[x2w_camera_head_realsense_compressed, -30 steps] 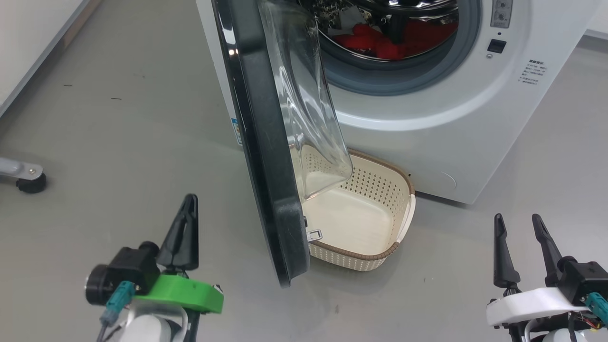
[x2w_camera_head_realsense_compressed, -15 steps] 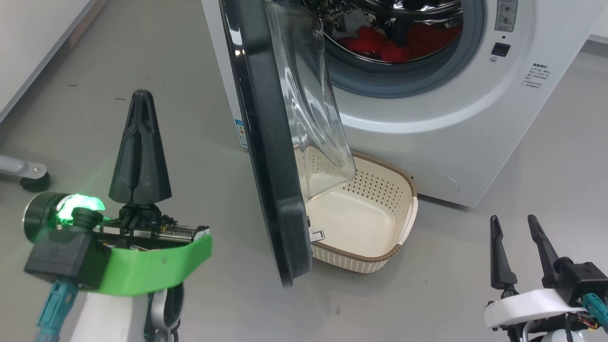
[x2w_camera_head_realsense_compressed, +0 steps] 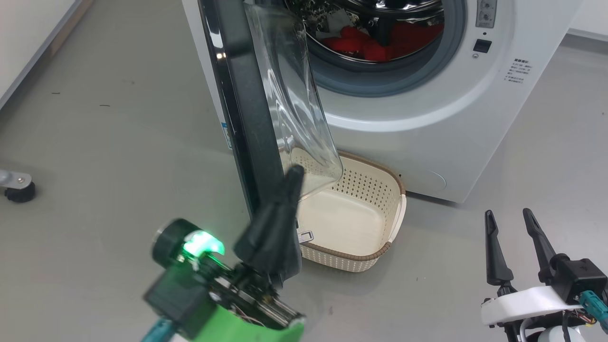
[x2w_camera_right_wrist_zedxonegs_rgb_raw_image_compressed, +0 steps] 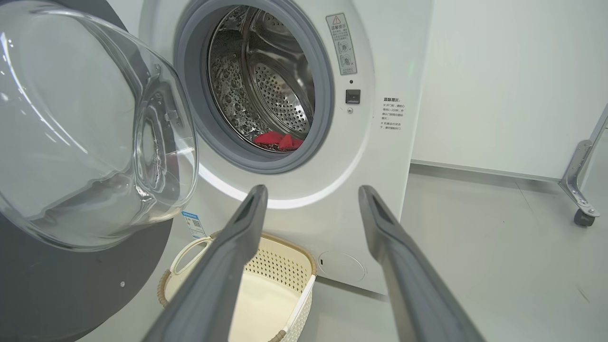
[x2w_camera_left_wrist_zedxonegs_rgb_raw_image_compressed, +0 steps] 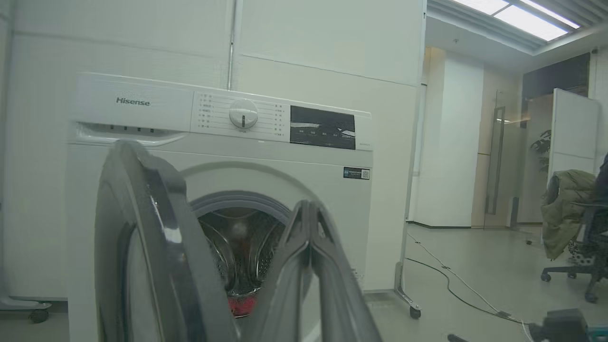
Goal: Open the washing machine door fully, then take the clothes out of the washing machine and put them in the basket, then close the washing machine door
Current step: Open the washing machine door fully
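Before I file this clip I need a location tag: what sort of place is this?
Probably an office or lab test area, not a home laundry: the washing machine stands on bare grey floor, with an office chair and a loose cable nearby.

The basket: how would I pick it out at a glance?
Find the white washing machine. On the floor right in front of it, partly beneath its open black door, sits the basket. It alone is cream, perforated, brown-rimmed and empty.
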{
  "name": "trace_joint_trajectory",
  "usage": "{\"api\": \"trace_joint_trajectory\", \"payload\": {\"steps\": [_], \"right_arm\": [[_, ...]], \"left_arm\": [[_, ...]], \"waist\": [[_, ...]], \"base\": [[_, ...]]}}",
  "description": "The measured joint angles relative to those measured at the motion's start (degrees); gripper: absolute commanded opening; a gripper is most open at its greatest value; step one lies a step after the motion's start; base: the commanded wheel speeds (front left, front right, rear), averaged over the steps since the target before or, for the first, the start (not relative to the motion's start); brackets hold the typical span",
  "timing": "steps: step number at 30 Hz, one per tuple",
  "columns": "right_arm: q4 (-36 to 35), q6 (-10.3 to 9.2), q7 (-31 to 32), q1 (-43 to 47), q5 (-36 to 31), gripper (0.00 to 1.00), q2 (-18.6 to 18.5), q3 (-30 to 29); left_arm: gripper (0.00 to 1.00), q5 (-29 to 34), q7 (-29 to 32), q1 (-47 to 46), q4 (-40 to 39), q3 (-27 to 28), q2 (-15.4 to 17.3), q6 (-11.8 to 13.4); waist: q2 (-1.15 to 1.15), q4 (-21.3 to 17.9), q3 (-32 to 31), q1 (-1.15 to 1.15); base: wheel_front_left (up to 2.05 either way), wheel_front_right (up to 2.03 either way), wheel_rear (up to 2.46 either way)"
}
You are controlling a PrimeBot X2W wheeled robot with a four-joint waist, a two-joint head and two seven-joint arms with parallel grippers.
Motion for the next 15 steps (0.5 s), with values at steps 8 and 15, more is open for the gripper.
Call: {"api": "trace_joint_trajectory", "payload": {"steps": [8, 15], "right_arm": [[-0.1, 0.15, 0.0, 0.0, -0.1, 1.0, 0.2, -0.1], [-0.1, 0.49, 0.0, 0.0, -0.6, 1.0, 0.3, -0.5]], "left_arm": [[0.0, -0.1, 5.9, 3.4, 3.9, -5.7, 0.3, -1.1], [0.0, 0.0, 9.9, 4.4, 8.4, -7.1, 1.8, -1.1]], "waist": [[0.0, -0.6, 0.4, 0.0], [0.0, -1.0, 0.9, 0.0]], "base": [[0.0, 0.0, 0.0], [0.0, 0.0, 0.0]]}}
